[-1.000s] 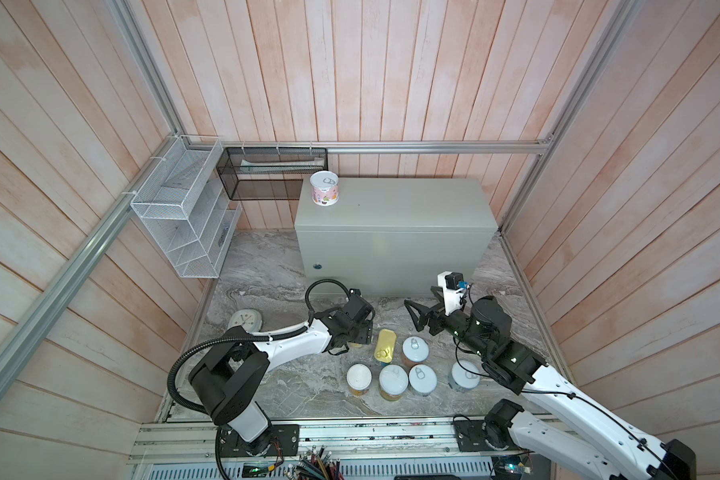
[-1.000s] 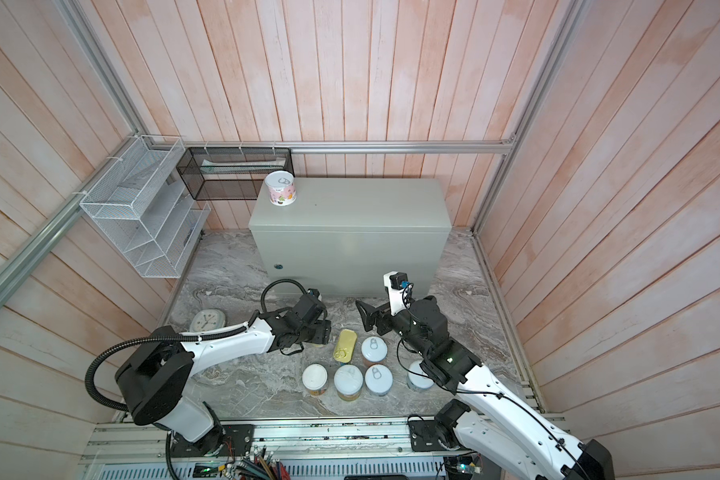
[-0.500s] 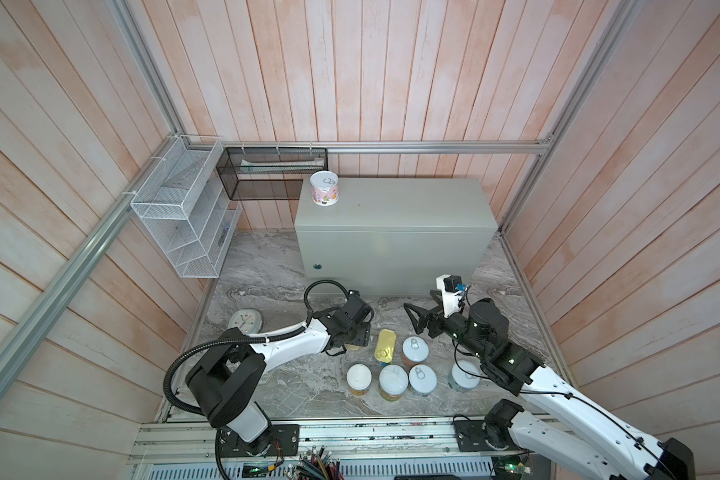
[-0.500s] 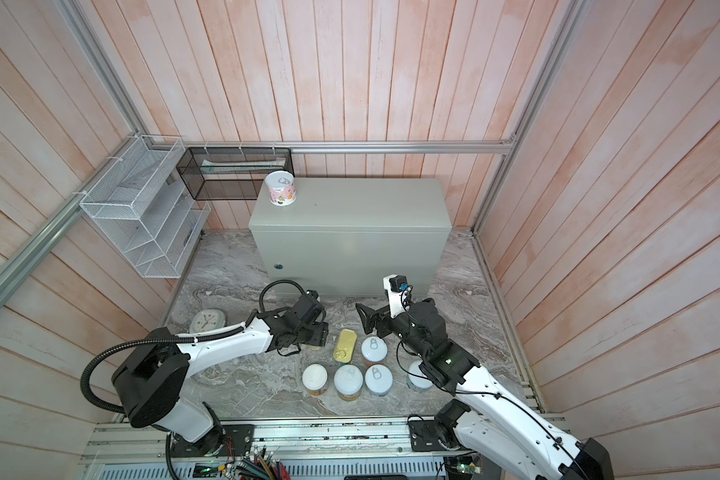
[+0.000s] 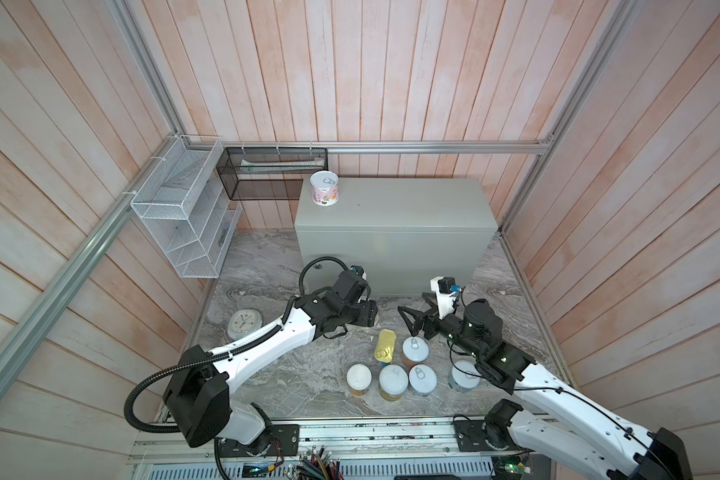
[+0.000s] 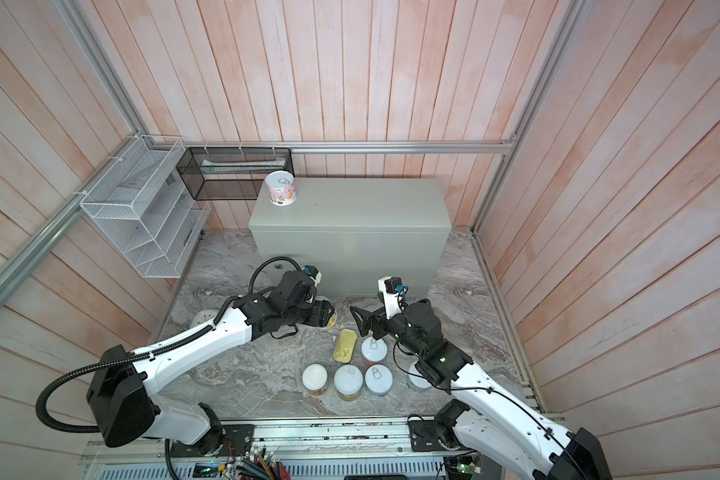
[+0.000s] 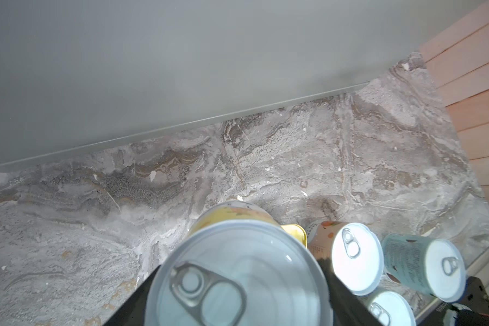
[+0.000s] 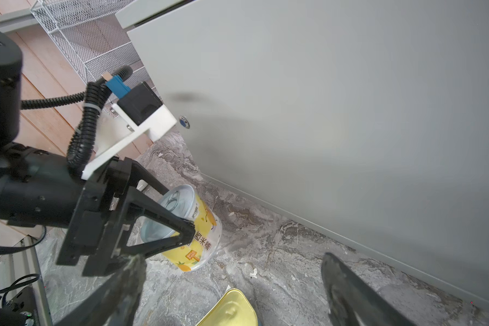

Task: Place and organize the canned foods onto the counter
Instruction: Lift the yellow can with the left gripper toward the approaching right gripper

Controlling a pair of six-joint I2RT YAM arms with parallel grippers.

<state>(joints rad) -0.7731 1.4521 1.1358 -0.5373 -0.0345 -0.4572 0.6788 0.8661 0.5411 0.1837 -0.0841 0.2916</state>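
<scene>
My left gripper [image 5: 370,314] [image 6: 328,316] is shut on a yellow-labelled can [image 8: 194,230] [image 7: 237,278], held tilted low over the marble just in front of the counter [image 5: 404,208] [image 6: 362,208]. I cannot tell whether the can touches the floor. A pink can [image 5: 325,188] [image 6: 280,188] stands on the counter's back left corner. My right gripper [image 5: 412,309] [image 6: 364,311] [image 8: 232,258] hangs open to the right of the held can, above the gold tin [image 5: 385,344] [image 8: 229,309]. Several white-lidded cans [image 5: 393,380] [image 6: 377,379] stand on the marble beside the tin.
A white-faced clock [image 5: 244,323] lies on the marble at the left. A white wire shelf [image 5: 184,220] and a black mesh basket [image 5: 275,174] hang on the wood walls. The counter's front face [image 7: 181,62] stands close ahead of both grippers.
The left gripper has risen with the yellow can in it. The right arm has stayed put.
</scene>
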